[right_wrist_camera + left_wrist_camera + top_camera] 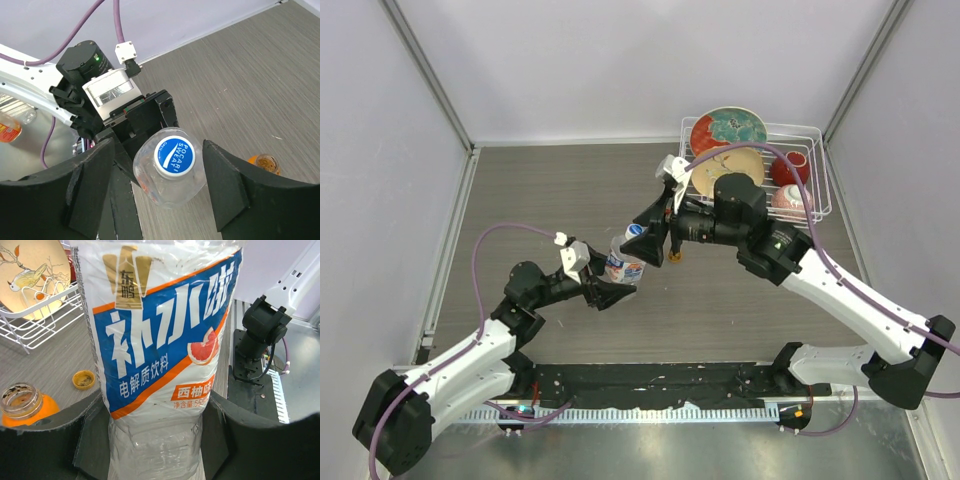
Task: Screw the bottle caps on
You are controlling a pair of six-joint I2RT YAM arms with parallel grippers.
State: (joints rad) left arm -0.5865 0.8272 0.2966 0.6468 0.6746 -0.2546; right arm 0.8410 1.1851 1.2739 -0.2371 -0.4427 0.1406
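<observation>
**What my views do not show fully**

Between my left fingers [45, 440] the water bottle [160, 365] fills the view: its neck is cut off above, its base below. Left of it, one finger hides the lower half of the orange bottle [22, 407]. Farther back, the plate [30, 275] is cut by the edge.

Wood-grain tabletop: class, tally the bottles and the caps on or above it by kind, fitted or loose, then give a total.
Bottles: 2, the water bottle and the orange bottle.
Caps: 2, the blue-and-white cap on the water bottle and the loose amber cap.
Total: 4.
</observation>
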